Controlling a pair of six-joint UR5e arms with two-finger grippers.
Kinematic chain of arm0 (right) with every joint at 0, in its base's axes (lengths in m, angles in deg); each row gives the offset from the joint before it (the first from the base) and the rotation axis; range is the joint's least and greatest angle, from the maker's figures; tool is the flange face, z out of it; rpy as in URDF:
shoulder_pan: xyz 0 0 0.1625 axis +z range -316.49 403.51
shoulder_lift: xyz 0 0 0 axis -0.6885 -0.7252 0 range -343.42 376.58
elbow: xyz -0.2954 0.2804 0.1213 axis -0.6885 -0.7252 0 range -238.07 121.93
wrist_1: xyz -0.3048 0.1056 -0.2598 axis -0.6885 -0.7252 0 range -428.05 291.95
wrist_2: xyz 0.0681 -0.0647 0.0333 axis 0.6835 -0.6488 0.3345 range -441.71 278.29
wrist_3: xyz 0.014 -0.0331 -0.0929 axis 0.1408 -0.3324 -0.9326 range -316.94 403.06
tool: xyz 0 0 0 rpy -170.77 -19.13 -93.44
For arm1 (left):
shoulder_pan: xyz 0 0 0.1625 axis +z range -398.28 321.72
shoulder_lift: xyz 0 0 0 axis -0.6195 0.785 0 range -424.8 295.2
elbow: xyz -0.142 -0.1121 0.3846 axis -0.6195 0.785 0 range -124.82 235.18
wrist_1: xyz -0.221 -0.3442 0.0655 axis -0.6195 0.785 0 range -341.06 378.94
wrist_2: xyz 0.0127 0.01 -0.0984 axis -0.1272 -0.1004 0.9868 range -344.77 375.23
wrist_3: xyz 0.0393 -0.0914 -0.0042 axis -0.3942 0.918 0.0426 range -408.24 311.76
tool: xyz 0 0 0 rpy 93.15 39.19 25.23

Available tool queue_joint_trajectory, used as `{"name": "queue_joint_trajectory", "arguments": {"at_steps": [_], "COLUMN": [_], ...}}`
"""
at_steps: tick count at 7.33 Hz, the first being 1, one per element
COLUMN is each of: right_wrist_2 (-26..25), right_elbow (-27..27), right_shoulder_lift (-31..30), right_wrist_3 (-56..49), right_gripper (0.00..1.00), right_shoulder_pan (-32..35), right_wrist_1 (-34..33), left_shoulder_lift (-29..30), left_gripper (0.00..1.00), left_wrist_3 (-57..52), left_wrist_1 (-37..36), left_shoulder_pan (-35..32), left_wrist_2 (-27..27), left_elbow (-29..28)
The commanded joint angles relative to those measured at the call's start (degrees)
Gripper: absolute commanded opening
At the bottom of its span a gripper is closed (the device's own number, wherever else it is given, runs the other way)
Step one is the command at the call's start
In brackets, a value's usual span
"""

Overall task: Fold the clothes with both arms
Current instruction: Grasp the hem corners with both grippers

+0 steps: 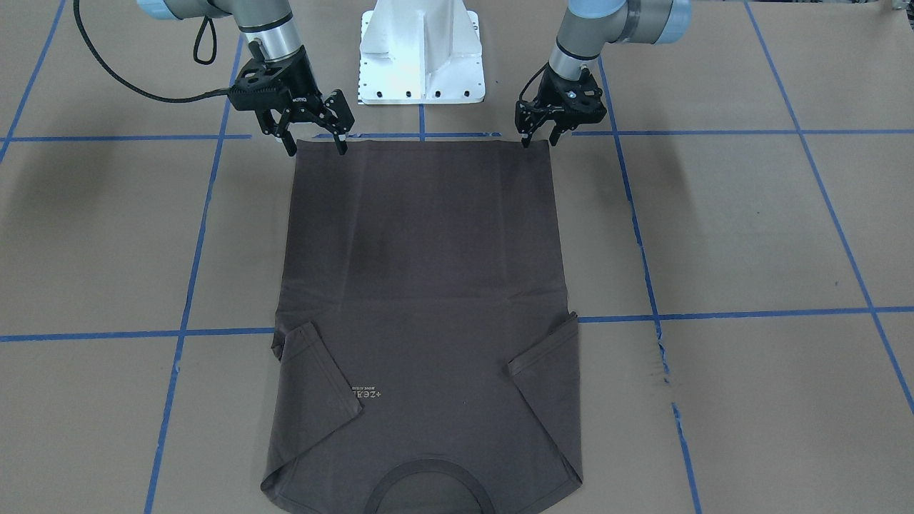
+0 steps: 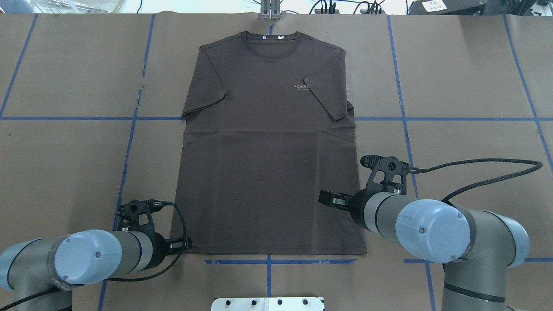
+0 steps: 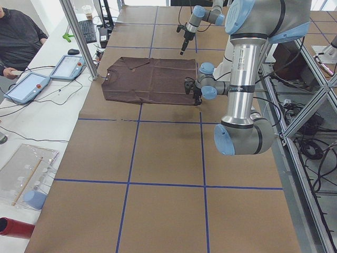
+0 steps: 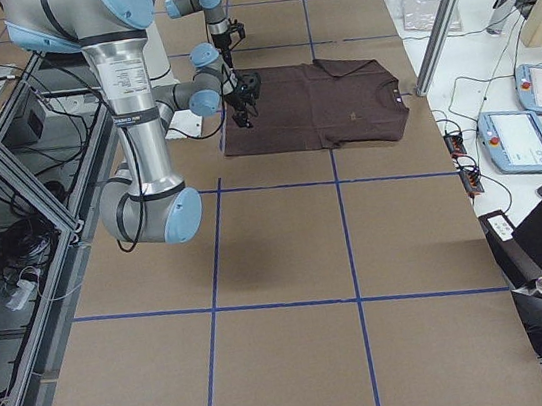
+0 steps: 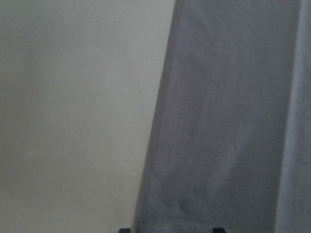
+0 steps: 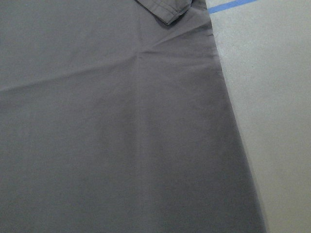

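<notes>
The desk (image 2: 466,73) is open paper-covered surface at 3 and 9 o'clock of the T-shirt (image 2: 268,172), so either pincer can pass there. At 6 o'clock the white pedestal base (image 1: 421,57) stands near the hem, between the arms. At 12 o'clock a metal post (image 2: 270,11) stands just beyond the collar. The left pincer (image 1: 539,141) occupies the 7 o'clock hem corner and the right pincer (image 1: 316,150) the 5 o'clock corner.

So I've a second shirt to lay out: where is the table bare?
Bare paper lies both sides of the T-shirt, past the lengthwise blue tape lines. Crowded: the hem strip before the white base, where the left gripper and right gripper stand at its corners.
</notes>
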Motion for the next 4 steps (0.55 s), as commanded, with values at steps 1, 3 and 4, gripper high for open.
{"name": "queue_joint_trajectory", "arguments": {"at_steps": [1,3,4], "right_wrist_2": [0.0,0.1,0.0], "right_elbow": [0.0,-0.1,-0.1], "right_shoulder_lift": [0.1,0.2,0.2], "right_wrist_3": [0.0,-0.1,-0.1], "right_gripper": [1.0,1.0,1.0], "right_shoulder_pan": [0.0,0.0,0.0], "right_wrist_1": [0.0,0.0,0.0], "left_shoulder_lift": [0.0,-0.2,-0.2], "left_gripper": [0.64,0.41,0.37], "left_wrist_3": [0.0,0.0,0.0], "left_wrist_1": [0.0,-0.1,-0.1], "left_shoulder_pan": [0.1,0.2,0.2], "left_wrist_2": [0.0,0.1,0.1], "left_elbow": [-0.2,-0.3,-0.3]}}
